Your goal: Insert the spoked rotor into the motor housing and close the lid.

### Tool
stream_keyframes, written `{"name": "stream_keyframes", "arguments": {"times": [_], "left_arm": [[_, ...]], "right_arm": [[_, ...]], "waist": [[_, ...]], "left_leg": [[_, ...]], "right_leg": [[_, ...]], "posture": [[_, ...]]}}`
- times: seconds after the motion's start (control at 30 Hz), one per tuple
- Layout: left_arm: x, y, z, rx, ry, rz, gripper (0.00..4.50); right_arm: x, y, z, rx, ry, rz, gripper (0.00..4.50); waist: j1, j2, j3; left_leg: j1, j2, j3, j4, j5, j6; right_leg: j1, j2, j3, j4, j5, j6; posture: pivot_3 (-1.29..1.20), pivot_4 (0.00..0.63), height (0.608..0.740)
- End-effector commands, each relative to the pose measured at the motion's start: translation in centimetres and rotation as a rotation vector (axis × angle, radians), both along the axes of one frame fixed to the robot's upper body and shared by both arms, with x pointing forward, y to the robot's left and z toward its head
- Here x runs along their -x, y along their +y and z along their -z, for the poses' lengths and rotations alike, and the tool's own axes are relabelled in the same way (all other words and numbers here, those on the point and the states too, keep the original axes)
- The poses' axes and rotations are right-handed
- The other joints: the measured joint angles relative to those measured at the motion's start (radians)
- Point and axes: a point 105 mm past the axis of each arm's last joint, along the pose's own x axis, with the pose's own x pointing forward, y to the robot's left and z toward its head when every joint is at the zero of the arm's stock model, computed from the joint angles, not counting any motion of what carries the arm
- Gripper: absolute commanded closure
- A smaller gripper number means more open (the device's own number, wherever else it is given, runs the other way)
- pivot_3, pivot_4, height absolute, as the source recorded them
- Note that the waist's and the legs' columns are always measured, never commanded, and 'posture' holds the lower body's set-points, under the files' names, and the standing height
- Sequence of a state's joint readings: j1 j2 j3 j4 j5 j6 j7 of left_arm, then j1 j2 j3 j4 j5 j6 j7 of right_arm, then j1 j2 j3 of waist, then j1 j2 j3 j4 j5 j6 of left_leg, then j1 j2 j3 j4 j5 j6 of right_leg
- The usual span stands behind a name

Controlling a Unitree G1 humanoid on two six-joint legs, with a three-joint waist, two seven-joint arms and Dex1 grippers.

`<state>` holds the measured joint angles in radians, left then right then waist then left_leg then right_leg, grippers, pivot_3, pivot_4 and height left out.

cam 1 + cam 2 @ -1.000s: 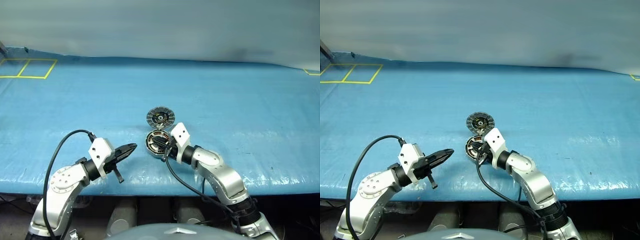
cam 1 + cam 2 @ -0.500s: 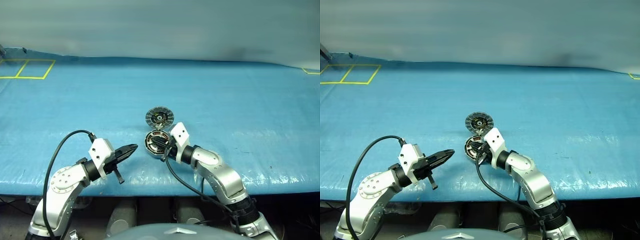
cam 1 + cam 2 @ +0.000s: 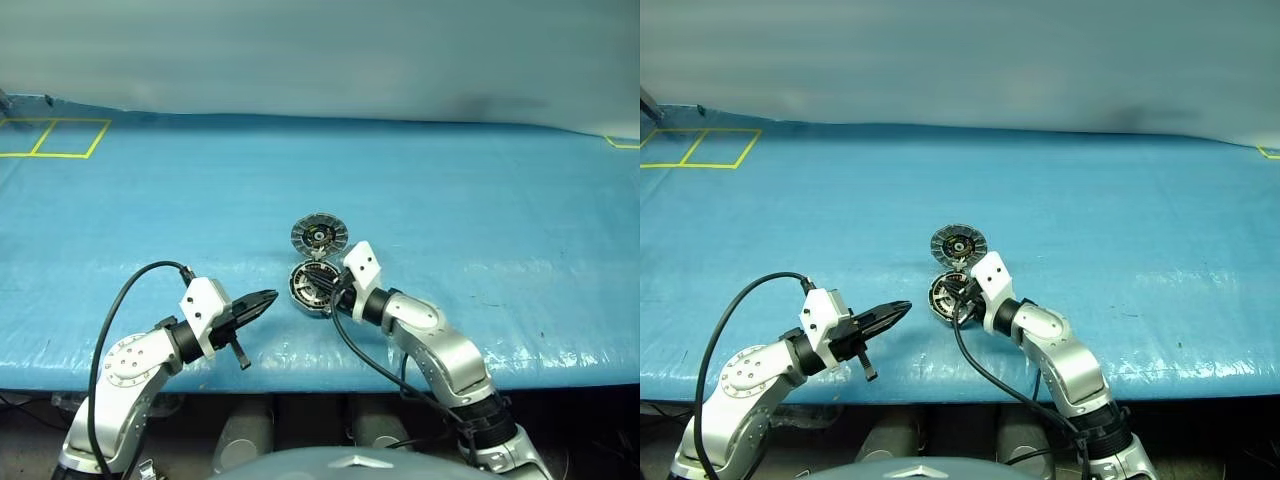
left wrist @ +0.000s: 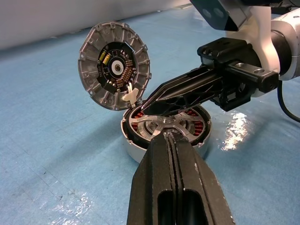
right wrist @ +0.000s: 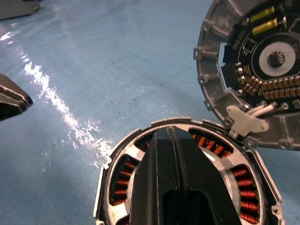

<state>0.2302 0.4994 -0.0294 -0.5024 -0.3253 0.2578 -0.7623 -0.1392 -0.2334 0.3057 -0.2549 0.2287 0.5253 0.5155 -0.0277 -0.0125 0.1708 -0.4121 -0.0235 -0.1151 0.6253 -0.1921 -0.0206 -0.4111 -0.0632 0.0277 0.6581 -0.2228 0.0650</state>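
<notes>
The silver motor housing (image 3: 311,290) sits on the blue table near its front edge, with copper windings (image 5: 242,182) showing inside. The grey spoked rotor (image 4: 159,125) lies in the housing. The lid (image 3: 318,236) stands open on its hinge at the housing's far side, its dark toothed inner face (image 4: 115,65) turned toward me. My right gripper (image 3: 320,284) is shut, its black fingers (image 4: 187,91) reaching low over the rotor. My left gripper (image 3: 268,297) is shut and empty, pointing at the housing from a short way to its left.
A blue cover (image 3: 470,200) spreads over the whole table. Yellow tape squares (image 3: 55,137) mark its far left corner. The table's front edge (image 3: 300,375) runs just below both grippers. A black cable (image 3: 120,300) loops over the left arm.
</notes>
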Motion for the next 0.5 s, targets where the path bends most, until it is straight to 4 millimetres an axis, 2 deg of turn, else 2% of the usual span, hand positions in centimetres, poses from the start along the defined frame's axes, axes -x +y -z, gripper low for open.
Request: {"name": "stream_keyframes", "arguments": {"times": [0.03, 0.2, 0.33, 0.5], "left_arm": [[0.1, -0.2, -0.2, 0.006, -0.004, 0.009, 4.48], [0.1, -0.3, -0.1, 0.008, 0.002, 0.011, 4.48], [0.1, -0.4, -0.1, 0.008, 0.006, 0.009, 4.48], [0.1, -0.4, -0.1, 0.010, 0.010, 0.006, 4.48]], "right_arm": [[-0.2, 0.1, 0.9, 0.061, 0.027, 0.016, 4.50], [-0.2, 0.6, 1.7, 0.128, 0.074, 0.012, 4.50], [0.3, 1.8, 2.2, 0.202, 0.096, -0.035, 4.50], [0.7, 2.4, 2.1, 0.200, 0.098, -0.063, 4.50]], "waist": [[-0.001, 0.000, 0.000], [-0.004, 0.000, 0.000], [-0.008, 0.000, -0.001], [-0.009, 0.000, -0.002]], "left_leg": [[0.000, 0.000, 0.000, 0.000, 0.000, 0.000], [0.001, 0.001, 0.000, 0.000, 0.000, 0.000], [0.001, 0.001, 0.000, 0.000, 0.000, 0.000], [0.001, 0.001, -0.001, -0.001, 0.000, 0.000]], "right_leg": [[0.000, 0.000, 0.000, 0.000, 0.000, 0.000], [0.001, 0.000, 0.000, 0.000, 0.000, 0.000], [0.001, 0.000, 0.000, 0.000, 0.000, 0.000], [0.000, 0.000, -0.001, 0.000, -0.001, -0.001]], "posture": [[0.00, 0.150, 0.740], [0.00, 0.150, 0.740], [0.00, 0.150, 0.740], [0.00, 0.150, 0.740]]}}
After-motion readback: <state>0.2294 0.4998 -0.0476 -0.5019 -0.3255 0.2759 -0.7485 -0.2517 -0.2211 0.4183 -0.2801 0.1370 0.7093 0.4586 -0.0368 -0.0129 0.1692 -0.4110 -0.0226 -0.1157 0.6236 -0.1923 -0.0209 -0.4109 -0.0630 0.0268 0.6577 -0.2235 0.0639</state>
